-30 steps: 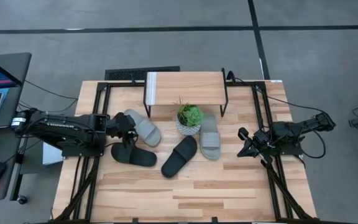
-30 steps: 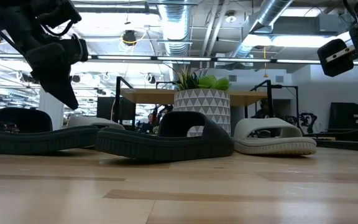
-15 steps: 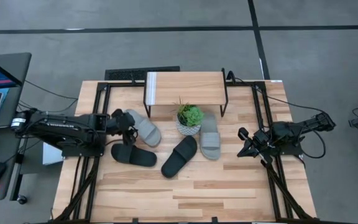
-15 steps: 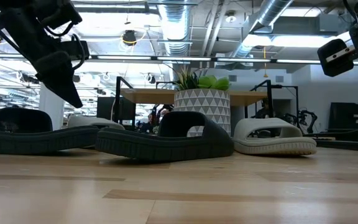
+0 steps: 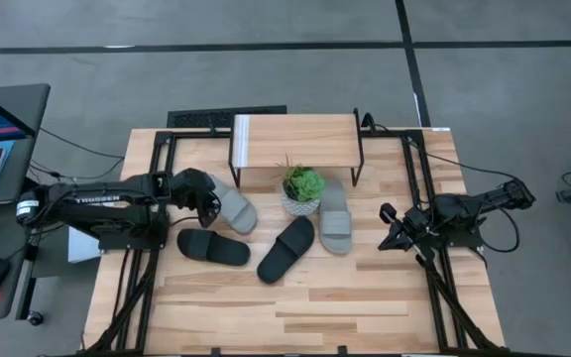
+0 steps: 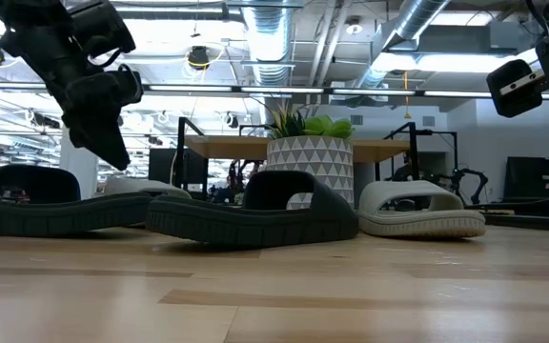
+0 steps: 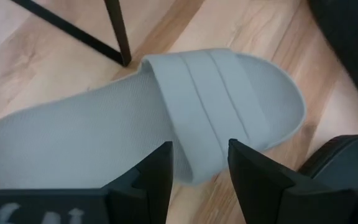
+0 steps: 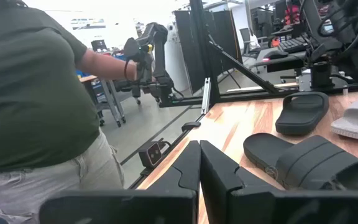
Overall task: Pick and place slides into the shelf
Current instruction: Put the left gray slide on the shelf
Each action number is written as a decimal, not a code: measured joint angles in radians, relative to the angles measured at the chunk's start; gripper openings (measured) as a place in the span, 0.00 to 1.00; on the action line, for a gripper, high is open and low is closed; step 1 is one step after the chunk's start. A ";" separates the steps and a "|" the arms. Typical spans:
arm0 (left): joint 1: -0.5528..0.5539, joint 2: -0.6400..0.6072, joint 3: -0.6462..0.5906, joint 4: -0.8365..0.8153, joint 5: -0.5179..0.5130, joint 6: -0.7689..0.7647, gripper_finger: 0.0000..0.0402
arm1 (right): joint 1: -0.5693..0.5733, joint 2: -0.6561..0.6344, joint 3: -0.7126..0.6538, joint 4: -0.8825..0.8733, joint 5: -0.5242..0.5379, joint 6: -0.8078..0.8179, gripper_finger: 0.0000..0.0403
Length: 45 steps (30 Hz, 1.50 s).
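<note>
Two light grey and two black slides lie sole-down on the wooden table in front of the shelf [image 5: 295,141]. My left gripper [image 5: 208,201] hangs open just above the left grey slide [image 5: 232,206]. In its wrist view the fingers [image 7: 159,167] frame the slide's wide strap [image 7: 204,112] without touching it. The left black slide [image 5: 213,248] lies nearer the front, the second black slide [image 5: 286,248] at the middle, and the other grey slide [image 5: 335,216] right of the pot. My right gripper [image 5: 389,238] waits shut at the table's right side.
A potted plant [image 5: 302,188] stands between the slides, just in front of the shelf. Black frame rails run along both table sides. A person [image 8: 36,93] stands beyond the table in the right wrist view. Bare wood spreads along the table's near half.
My left gripper has shifted a little toward the table's far edge, over the left grey slide, rolling slightly and staying open. No slide has moved.
</note>
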 joint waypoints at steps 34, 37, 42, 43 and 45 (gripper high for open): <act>0.245 0.357 0.000 0.221 0.542 0.065 0.35 | 0.000 0.000 0.000 0.000 0.000 0.000 0.00; 0.245 0.366 0.000 0.229 0.546 0.066 0.32 | 0.000 0.000 0.000 0.000 0.000 0.000 0.00; 0.240 0.365 0.002 0.209 0.562 0.101 0.06 | 0.000 0.000 0.000 0.000 0.000 0.000 0.00; 0.240 0.364 0.002 0.202 0.567 0.103 0.04 | 0.000 0.000 0.000 0.000 0.000 0.000 0.00; 0.238 0.364 0.002 0.193 0.566 0.113 0.02 | 0.000 0.000 0.000 0.000 0.000 0.000 0.00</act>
